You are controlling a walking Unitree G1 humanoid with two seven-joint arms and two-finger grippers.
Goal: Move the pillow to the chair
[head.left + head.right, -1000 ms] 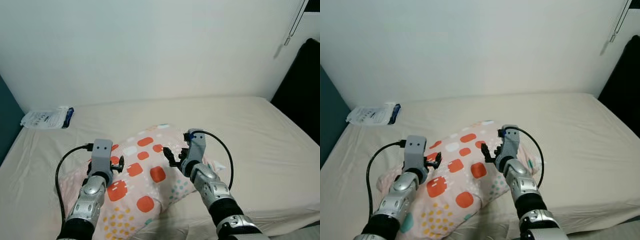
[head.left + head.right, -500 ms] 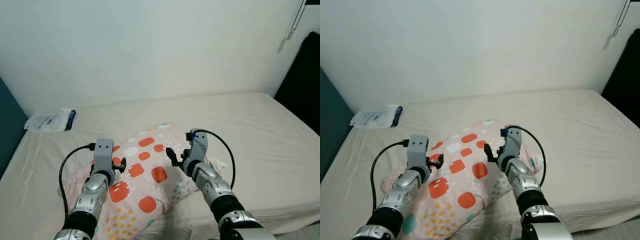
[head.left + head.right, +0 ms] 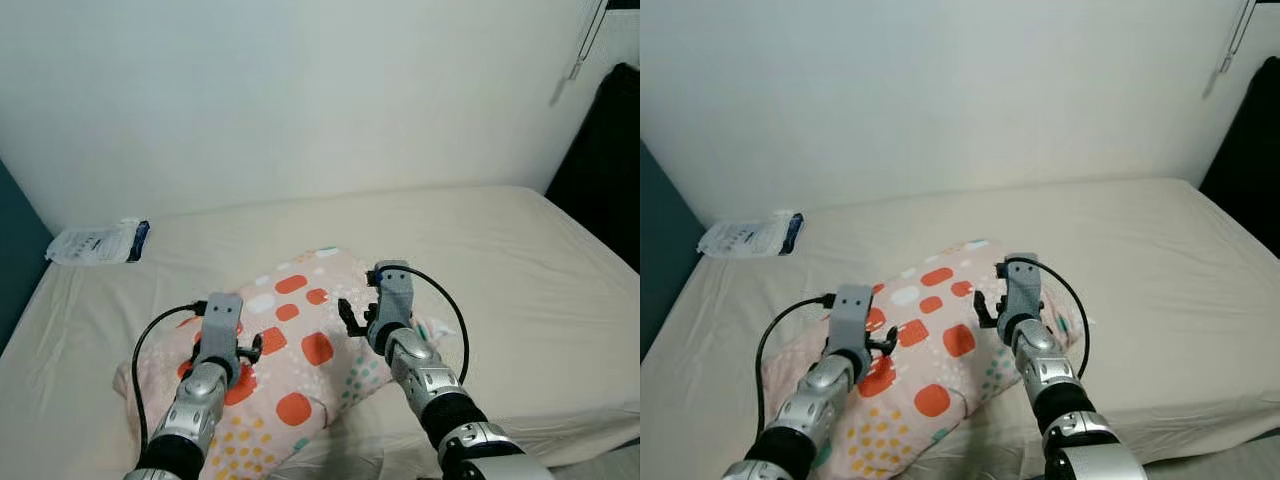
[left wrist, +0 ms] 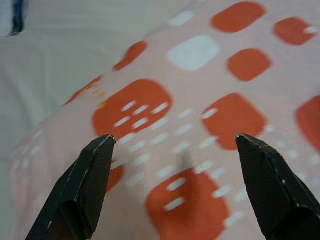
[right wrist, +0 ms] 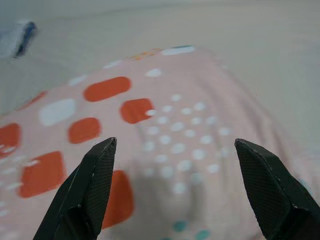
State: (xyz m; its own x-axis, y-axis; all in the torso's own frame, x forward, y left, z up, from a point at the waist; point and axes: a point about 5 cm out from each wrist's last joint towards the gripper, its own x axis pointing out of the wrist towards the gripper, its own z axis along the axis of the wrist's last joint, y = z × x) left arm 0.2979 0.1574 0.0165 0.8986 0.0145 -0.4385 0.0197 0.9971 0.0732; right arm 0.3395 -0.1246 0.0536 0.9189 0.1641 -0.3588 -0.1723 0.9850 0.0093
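Left eye view, far left: a white plastic packet with a blue edge (image 3: 95, 241) lies on the beige-sheeted bed (image 3: 520, 260) close to the wall, well apart from the work.
Pillow: the pale pink pillow printed with orange, white and teal squares and dots (image 3: 290, 370) lies tilted on the near middle of the bed, between the two arms.
Left pincer: the left pincer (image 3: 245, 350) hangs just above the pillow's left half, over a large orange patch; in the left wrist view its black fingers (image 4: 85, 185) stand wide apart with nothing between them.
Right pincer: the right pincer (image 3: 352, 318) hovers over the pillow's right upper part, fingers (image 5: 87, 185) likewise spread and empty.
Step in hand: judged to be the approach for a two-armed grasp; the pillow is not yet held.
Next move: probably lower both pincers into the soft cover, pinch fabric on each side, then lift evenly.
Chair: none can be made out, so I judge a turn will be needed after lifting.
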